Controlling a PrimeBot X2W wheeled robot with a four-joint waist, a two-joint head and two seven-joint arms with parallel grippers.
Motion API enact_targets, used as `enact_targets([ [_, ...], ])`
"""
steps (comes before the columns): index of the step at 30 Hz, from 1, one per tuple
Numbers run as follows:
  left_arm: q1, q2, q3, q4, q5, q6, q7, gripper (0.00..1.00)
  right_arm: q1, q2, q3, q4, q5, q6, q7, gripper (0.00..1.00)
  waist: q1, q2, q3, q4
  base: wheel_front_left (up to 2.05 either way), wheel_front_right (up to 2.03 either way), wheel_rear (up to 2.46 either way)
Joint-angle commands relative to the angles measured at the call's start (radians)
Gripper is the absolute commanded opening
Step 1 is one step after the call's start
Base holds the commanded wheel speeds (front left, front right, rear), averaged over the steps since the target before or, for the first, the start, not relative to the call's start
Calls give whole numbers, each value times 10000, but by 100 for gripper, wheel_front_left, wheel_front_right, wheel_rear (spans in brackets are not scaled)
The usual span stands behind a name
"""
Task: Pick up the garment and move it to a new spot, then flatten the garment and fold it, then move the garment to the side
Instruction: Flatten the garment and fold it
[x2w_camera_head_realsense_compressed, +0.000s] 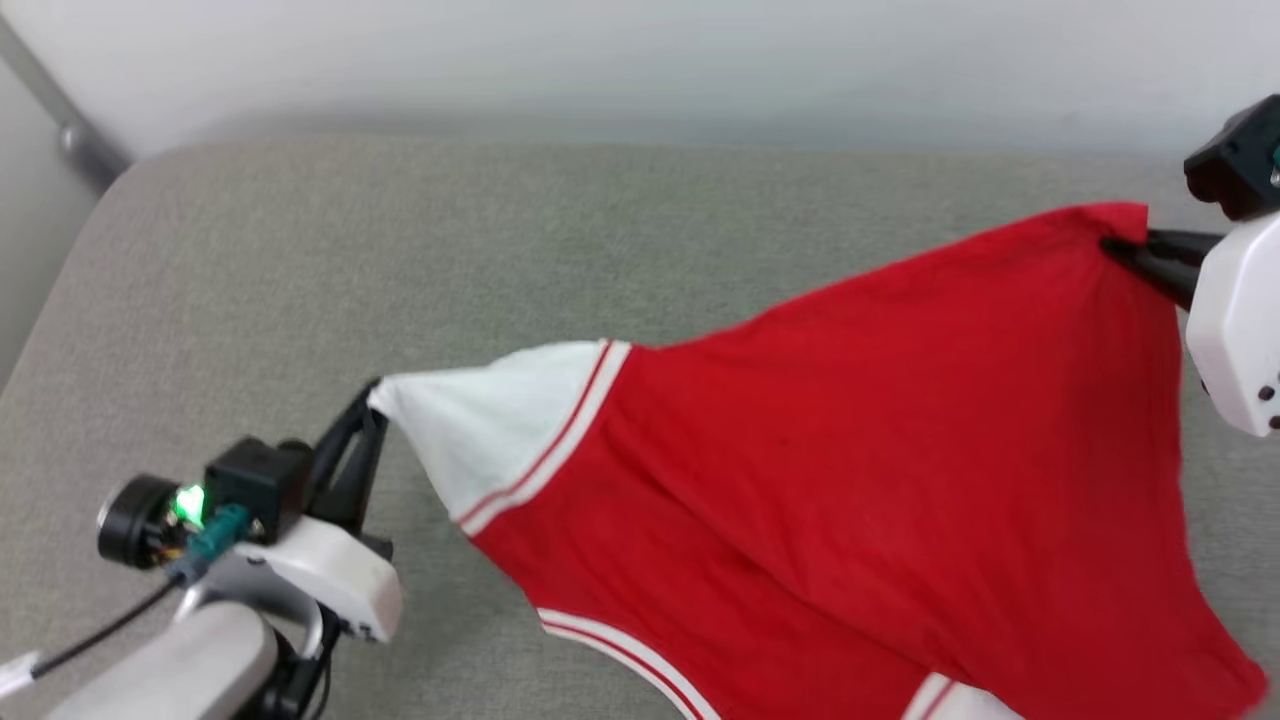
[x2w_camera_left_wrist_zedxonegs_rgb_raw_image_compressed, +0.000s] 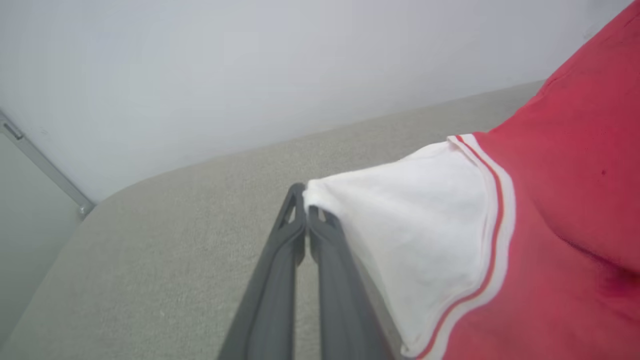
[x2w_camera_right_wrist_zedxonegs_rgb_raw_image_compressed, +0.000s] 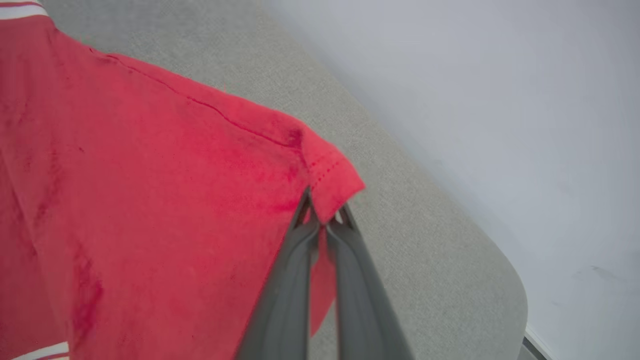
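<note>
In the head view my left gripper, low on the left, is closed on the white sleeve tip of the garment. My right gripper, at the right edge, pinches a red corner. The garment is stretched between them over the grey surface, with plain red showing. In the left wrist view my fingers meet on the sleeve tip. In the right wrist view they clamp the stitched hem corner.

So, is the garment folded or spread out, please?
Spread: the garment stretches between the left end effector, on a sleeve, and the right end effector.
</note>
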Motion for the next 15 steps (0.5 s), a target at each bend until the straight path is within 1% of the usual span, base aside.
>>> enact_targets([
  [1, -240, 79, 127, -17, 23, -11, -32, 0, 34, 109, -52, 1, -132, -9, -140, 0, 0, 0, -344, -328, 0, 0, 0],
  [5, -1136, 156, 363, -54, 163, -265, 160, 0, -254, 378, -615, 187, -555, -9, -751, 0, 0, 0, -497, -592, 0, 0, 0],
  [8, -2081, 166, 542, 89, 308, -559, 386, 0, -455, 647, -1081, 327, -895, -9, -1075, 0, 0, 0, -392, -754, 0, 0, 0],
  [12, -3584, 45, 652, 441, 698, -997, 750, 0, -900, 1105, -1746, 536, -1407, -9, -1322, 0, 0, 0, 51, -1012, 0, 0, 0],
  [15, -4793, -162, 812, 860, 900, -1283, 943, 0, -1391, 1444, -2230, 833, -1857, -9, -1388, 0, 0, 0, 545, -1133, 0, 0, 0],
])
